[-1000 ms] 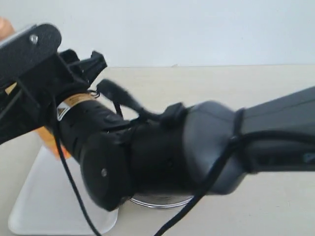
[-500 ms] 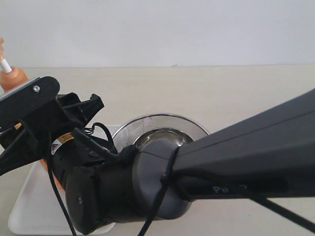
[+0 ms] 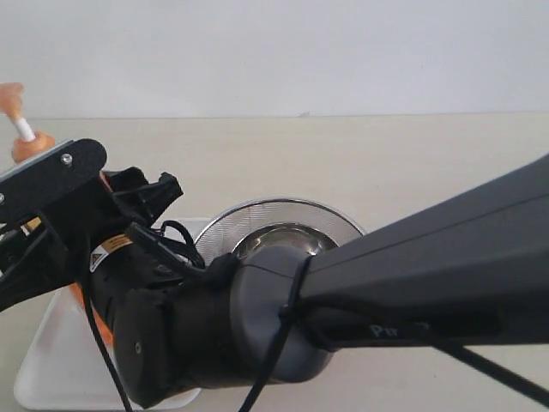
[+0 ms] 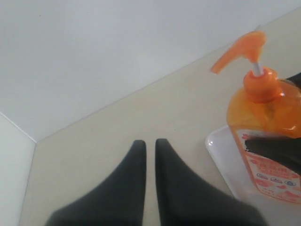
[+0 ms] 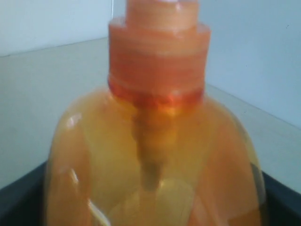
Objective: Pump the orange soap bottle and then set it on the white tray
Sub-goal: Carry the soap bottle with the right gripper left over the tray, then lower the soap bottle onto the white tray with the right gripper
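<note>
The orange soap bottle (image 5: pixel 155 155) fills the right wrist view, and my right gripper (image 5: pixel 150 209) is opening around its body, with dark fingers (image 5: pixel 19 200) at both sides. In the exterior view only its pump head (image 3: pixel 13 99) and white stem show above the black wrist mount. The bottle (image 4: pixel 268 117) stands upright over the white tray (image 4: pixel 223 157); contact with the tray is hidden. My left gripper (image 4: pixel 150 143) is shut and empty, off to the bottle's side above the bare table.
A round steel mesh strainer bowl (image 3: pixel 283 225) sits beside the tray (image 3: pixel 51 365), partly under my right arm (image 3: pixel 412 283), which crosses the whole scene. The beige table meets a white wall behind.
My right arm has dropped lower with the bottle, uncovering the strainer bowl. In the last half second the pump head came further into view at the left and the bottle stands straighter.
</note>
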{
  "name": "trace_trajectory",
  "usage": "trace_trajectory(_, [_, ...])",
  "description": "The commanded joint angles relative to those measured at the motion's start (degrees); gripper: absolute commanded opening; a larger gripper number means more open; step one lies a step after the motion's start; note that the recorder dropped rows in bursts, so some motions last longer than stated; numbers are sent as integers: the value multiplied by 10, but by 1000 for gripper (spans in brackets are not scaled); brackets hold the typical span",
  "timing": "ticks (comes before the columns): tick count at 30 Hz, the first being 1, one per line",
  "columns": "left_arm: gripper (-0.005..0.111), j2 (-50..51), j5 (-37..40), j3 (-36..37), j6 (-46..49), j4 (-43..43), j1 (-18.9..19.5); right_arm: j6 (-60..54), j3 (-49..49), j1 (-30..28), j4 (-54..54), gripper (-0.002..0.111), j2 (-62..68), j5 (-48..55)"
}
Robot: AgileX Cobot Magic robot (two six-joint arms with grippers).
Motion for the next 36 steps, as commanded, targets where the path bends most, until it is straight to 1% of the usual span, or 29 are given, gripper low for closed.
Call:
trace_trajectory(1, [5, -2, 4, 3, 8, 4, 1, -2, -11, -1, -6, 105, -8, -28])
trace_trajectory(6, [5, -2, 14, 3, 9, 20, 1, -16, -11, 1, -5, 105, -20, -23])
trace_trajectory(9, [5, -3, 38, 3, 9, 29, 1, -57, -11, 1, 5, 105, -48, 23])
trace_trajectory(12, [5, -3, 52, 3, 9, 27, 1, -124, -10, 1, 58, 105, -90, 80])
trace_trajectory(16, [5, -3, 50, 3, 9, 28, 1, -237, -10, 1, 194, 105, -141, 124])
trace_trajectory(20, [5, -3, 49, 3, 9, 28, 1, -359, -10, 1, 308, 105, -188, 152])
trace_trajectory(22, [5, -3, 49, 3, 9, 28, 1, -513, -10, 1, 489, 105, -242, 158])
trace_trajectory(23, [5, -3, 49, 3, 7, 28, 1, -566, -10, 1, 541, 105, -255, 156])
trace_trajectory(24, [5, -3, 49, 3, 7, 28, 1, -647, 0, 1, 576, 105, -280, 141])
trace_trajectory(25, [5, -3, 49, 3, 7, 28, 1, -652, 12, 1, 576, 105, -294, 141])
trace_trajectory(27, [5, -3, 46, 5, 0, 28, 1, -652, 44, 1, 576, 97, -332, 154])
trace_trajectory(28, [5, -3, 32, 14, 0, 32, 1, -652, 63, 1, 576, 79, -355, 178])
trace_trajectory(29, [5, -3, 21, 21, 0, 36, 1, -652, 72, 1, 576, 65, -364, 190])
trace_trajectory(30, [5, -3, -5, 42, 0, 41, 1, -652, 85, 1, 576, 33, -375, 206])
trace_trajectory(31, [5, -3, -31, 68, -14, 48, 1, -647, 96, 1, 576, 1, -377, 198])
trace_trajectory(32, [5, -3, -37, 83, -30, 59, 1, -645, 100, 1, 576, 2, -377, 195])
trace_trajectory(33, [5, -3, -41, 110, -67, 88, 1, -645, 112, 1, 576, 4, -375, 183])
trace_trajectory(34, [5, -3, -41, 125, -93, 107, 1, -645, 115, 1, 576, 4, -373, 176])
trace_trajectory(36, [5, -3, -50, 162, -191, 156, 1, -645, 120, 1, 576, 4, -355, 148])
